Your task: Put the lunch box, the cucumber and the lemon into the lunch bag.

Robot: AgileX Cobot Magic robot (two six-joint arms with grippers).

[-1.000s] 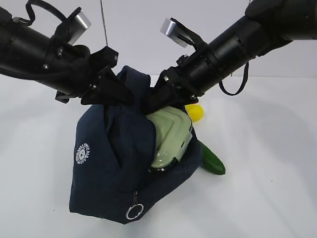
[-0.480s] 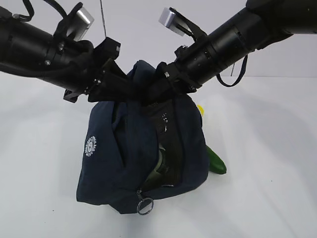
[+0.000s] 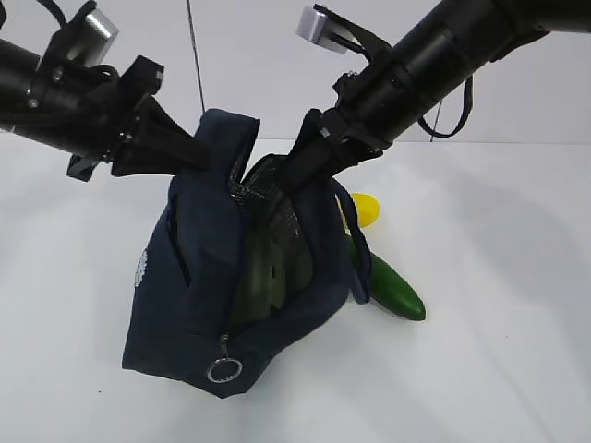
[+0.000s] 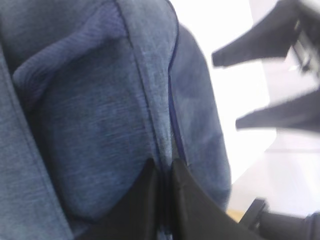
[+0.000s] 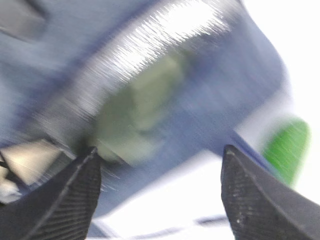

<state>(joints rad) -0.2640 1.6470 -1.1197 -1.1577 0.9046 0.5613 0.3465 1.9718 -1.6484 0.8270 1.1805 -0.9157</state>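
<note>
One dark navy fabric lunch bag (image 3: 199,295); one pale green-lidded lunch box (image 3: 268,272) inside; one glossy dark green cucumber (image 3: 392,291); one yellow lemon (image 3: 363,209).

Lunch box (image 5: 135,107) inside lunch bag (image 5: 210,120)

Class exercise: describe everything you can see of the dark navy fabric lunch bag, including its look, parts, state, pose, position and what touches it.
The dark navy boxy fabric lunch bag stands slumped on the white table, top gaping open to show silvery lining. A metal ring zipper pull hangs at its lower front; a white round logo marks its side. The left gripper pinches its upper fabric; the right gripper, jaws apart, is at the opening. A pale green-lidded lunch box sits inside.
</note>
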